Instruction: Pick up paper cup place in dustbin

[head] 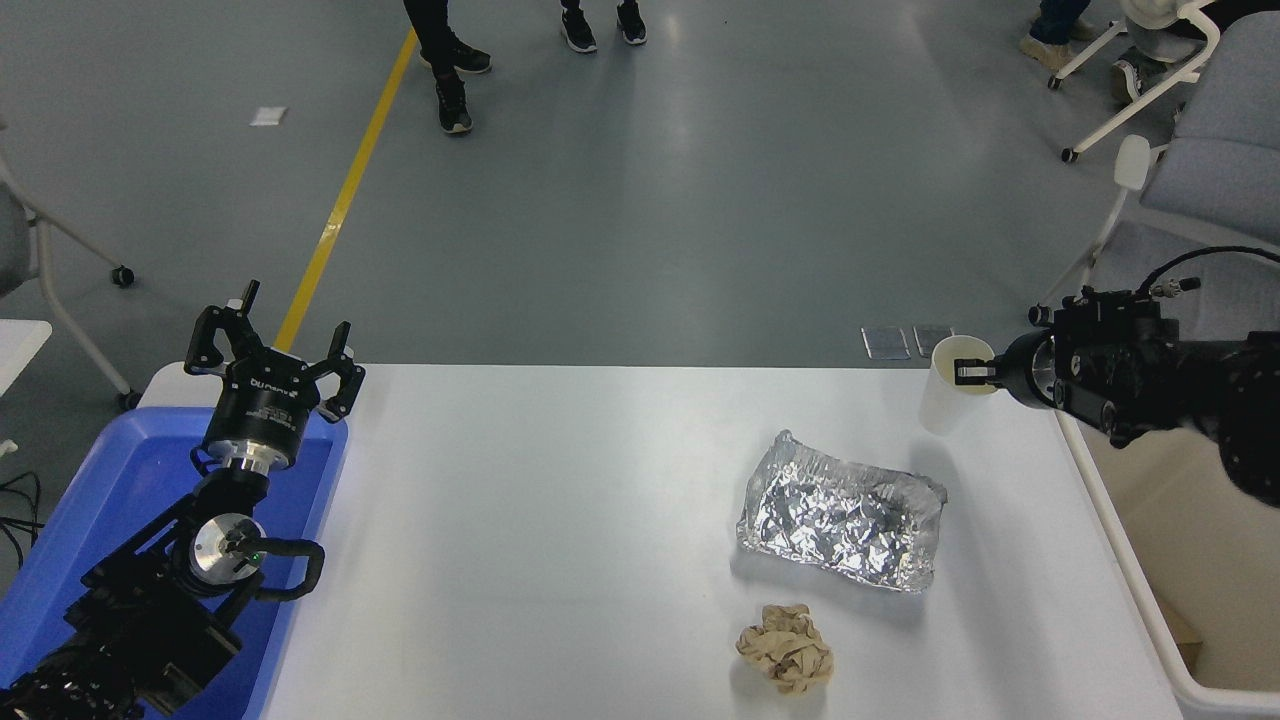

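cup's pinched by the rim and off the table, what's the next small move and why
Probably swing the right gripper rightward toward the dustbin. It is shut on the paper cup at the rim, and the cup hangs above the table's far right corner, not yet over the bin's opening. The left gripper sits parked over the blue bin.
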Controlling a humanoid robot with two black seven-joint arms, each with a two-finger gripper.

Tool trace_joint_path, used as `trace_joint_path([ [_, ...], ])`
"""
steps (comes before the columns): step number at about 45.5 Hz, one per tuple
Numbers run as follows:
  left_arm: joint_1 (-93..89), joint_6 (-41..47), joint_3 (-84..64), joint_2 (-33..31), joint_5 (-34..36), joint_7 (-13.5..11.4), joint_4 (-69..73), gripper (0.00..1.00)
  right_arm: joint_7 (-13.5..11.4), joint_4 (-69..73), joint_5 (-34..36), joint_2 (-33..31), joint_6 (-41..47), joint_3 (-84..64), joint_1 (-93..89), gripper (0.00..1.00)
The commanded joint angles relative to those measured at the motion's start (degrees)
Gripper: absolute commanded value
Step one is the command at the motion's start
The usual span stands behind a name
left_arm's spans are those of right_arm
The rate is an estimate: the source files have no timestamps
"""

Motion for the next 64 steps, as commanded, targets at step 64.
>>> trace_joint_path([
  [64, 0.1, 0.0, 0.0, 0.0, 0.0, -0.1, 0.0, 0.98, -0.9, 7.2, -4.2, -19.4, 12.9, 0.0, 23.2, 0.0],
])
